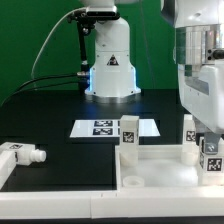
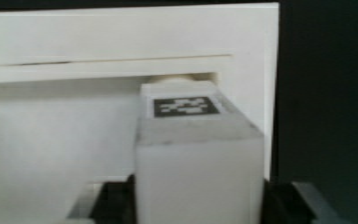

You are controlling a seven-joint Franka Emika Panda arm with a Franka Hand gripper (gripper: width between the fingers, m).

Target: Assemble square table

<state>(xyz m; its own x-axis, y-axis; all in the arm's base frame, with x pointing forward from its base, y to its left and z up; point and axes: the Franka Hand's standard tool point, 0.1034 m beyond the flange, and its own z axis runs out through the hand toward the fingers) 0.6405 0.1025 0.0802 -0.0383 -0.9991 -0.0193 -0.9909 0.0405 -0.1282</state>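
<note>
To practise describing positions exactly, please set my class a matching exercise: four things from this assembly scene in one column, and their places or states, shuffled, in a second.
Column one
1. marker board
2. loose leg
3. leg in wrist view
4. square panel

Column two
A. lies on its side, at the exterior view's left
B. stands between the fingers
C. lies flat in front of the robot base
D. carries upright legs

Pairs: 1-C, 2-A, 3-B, 4-D
</note>
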